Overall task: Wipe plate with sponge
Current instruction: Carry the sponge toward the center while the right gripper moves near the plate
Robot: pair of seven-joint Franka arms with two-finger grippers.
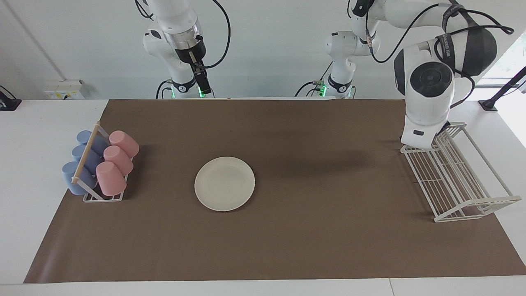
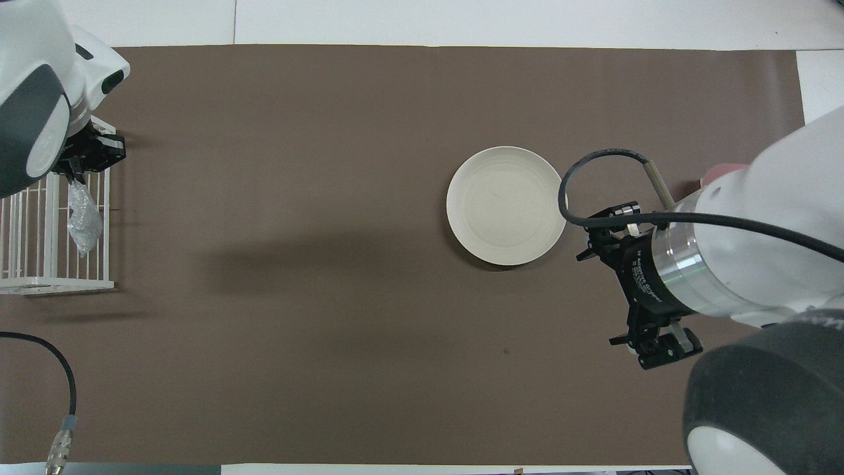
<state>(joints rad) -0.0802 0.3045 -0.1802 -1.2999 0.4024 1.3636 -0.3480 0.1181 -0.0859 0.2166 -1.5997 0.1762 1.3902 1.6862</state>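
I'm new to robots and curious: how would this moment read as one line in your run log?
stage: holding sponge | left gripper: over white wire rack | right gripper: waiting, raised | plate: on mat, unwiped

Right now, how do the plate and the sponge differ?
The plate is round, smooth, cream-white; the sponge is a much smaller silvery, wrinkly pad. The plate lies flat on the brown mat; the sponge hangs over the white wire rack at the left arm's end. The left pincer holds the sponge; the right pincer waits raised, off the plate.
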